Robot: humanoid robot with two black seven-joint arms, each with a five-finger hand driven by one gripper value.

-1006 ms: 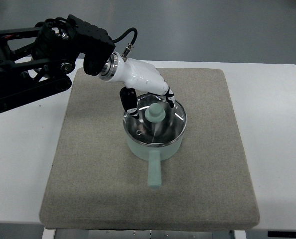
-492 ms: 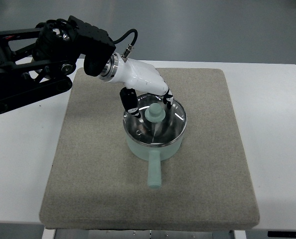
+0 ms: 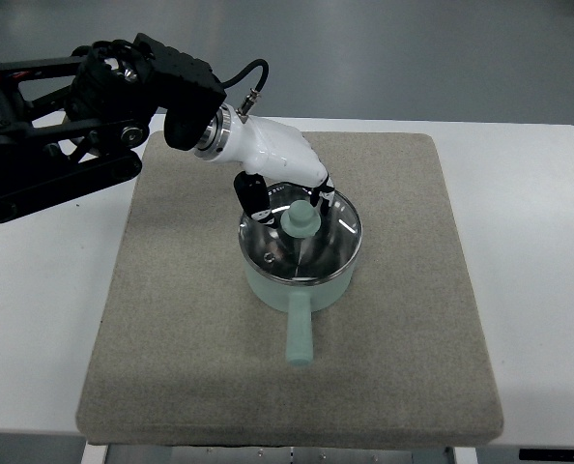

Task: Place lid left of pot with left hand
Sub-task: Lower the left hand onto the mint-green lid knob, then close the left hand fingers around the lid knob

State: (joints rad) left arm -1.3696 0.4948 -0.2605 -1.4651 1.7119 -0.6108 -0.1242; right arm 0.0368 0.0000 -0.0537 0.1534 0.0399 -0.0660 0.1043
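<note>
A pale green pot (image 3: 301,288) stands in the middle of the grey mat (image 3: 171,329), its long handle (image 3: 299,333) pointing toward the front edge. The glass lid (image 3: 316,246) with a green knob (image 3: 300,220) lies on the pot. My left hand (image 3: 293,205), white with black fingertips, reaches in from the upper left and hovers at the lid's far rim. Its thumb (image 3: 255,198) is left of the knob and a finger (image 3: 325,188) is to the knob's right. The fingers are spread around the knob and do not clasp it. The right arm is out of view.
The mat lies on a white table (image 3: 538,251). My black left arm (image 3: 65,116) crosses the table's upper left corner, with a cable looping over the wrist. Bare mat shows to the left of the pot.
The left hand has closed slightly toward the knob. The lid and pot have not moved.
</note>
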